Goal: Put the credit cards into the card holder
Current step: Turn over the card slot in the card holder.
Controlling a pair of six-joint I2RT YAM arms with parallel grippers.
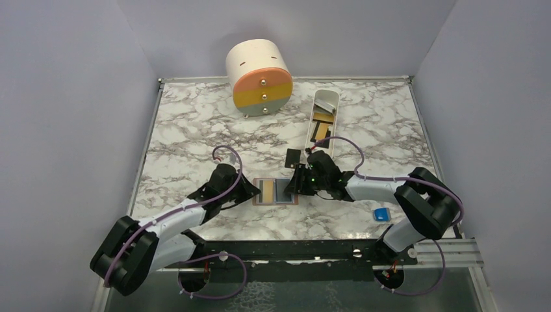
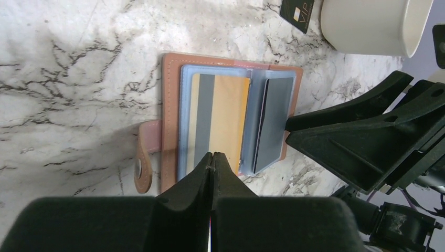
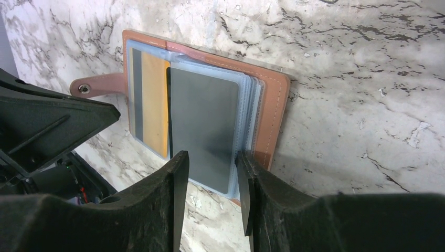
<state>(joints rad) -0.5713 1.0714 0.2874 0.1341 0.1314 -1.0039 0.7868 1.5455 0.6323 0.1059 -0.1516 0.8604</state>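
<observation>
The tan-brown card holder [image 1: 258, 201] lies open on the marble table between my two grippers. Its left sleeve holds a tan card with a grey stripe [image 2: 220, 118], its right sleeve a dark grey card [image 3: 202, 123]. My left gripper [image 2: 212, 155] is shut and empty, its tips at the near edge of the tan card. My right gripper [image 3: 210, 181] is open, its fingers either side of the dark grey card's near end, over the holder [image 3: 274, 107]. A loose black card [image 1: 292, 156] lies behind the holder. More cards [image 1: 321, 130] lie in the white tray.
The long white tray [image 1: 327, 99] stands at the back right, also in the left wrist view [image 2: 367, 26]. A cream cylinder with orange, yellow and grey drawers [image 1: 260, 78] stands at the back. A small blue block [image 1: 381, 214] lies by the right arm.
</observation>
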